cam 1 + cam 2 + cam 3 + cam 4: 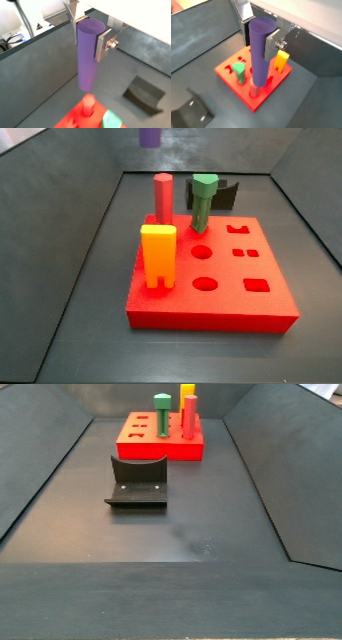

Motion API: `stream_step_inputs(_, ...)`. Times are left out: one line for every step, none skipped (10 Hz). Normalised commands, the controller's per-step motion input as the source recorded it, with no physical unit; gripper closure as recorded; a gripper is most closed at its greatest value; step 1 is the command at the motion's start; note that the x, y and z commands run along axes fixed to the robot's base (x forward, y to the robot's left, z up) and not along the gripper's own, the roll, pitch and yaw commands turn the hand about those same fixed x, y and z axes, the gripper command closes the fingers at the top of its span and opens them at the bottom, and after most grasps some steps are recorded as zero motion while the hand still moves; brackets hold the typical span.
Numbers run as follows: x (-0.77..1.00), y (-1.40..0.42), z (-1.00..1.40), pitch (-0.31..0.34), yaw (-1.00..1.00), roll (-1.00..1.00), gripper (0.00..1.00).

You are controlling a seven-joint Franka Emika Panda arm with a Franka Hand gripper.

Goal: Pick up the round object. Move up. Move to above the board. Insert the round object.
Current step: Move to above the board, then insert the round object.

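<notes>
In both wrist views my gripper (89, 37) (259, 40) is shut on the round object (86, 60) (259, 60), a tall, smooth purple cylinder. The flat silver fingers (101, 46) clamp its upper part and it hangs upright. The board (266, 98) (67, 121), a thick red block with shaped holes, lies well below it. In a side view only the cylinder's lower end (150, 136) shows at the top edge, high over the board's (214, 316) far side. The gripper itself is out of both side views.
Standing in the board are a red-pink cylinder peg (163, 203), a green triangular-topped peg (203, 198) (239, 70) and a yellow block peg (158, 253) (281, 61). The dark fixture (138, 481) (145, 95) stands on the grey floor beside the board (140, 450). Sloping grey walls enclose the floor.
</notes>
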Motion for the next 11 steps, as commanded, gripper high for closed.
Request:
stream_step_inputs(0.36,-0.97,0.06,0.129,0.01,0.01,1.00)
stream_step_inputs(0.31,-0.76,0.05,0.134,0.01,0.02,1.00)
stream_step_inputs(0.20,-0.39,0.04,0.133,0.01,0.03,1.00)
stream_step_inputs(0.13,-0.24,0.04,0.106,0.01,0.03,1.00)
stream_step_inputs(0.00,-0.04,-0.08,-0.103,0.00,0.00,1.00)
stream_step_inputs(0.44,-0.13,-0.09,-0.167,0.00,0.02,1.00)
stream_step_inputs(1.00,-0.17,0.00,-0.106,0.03,0.11,1.00)
stream_step_inputs(1.00,-0.10,0.05,-0.060,0.02,0.12,1.00)
stream_step_inputs(1.00,-0.06,0.09,-0.051,0.01,0.16,1.00)
stream_step_inputs(1.00,0.00,0.07,-0.041,0.01,0.17,1.00)
stream_step_inputs(1.00,-0.01,-0.04,0.000,0.00,0.24,1.00)
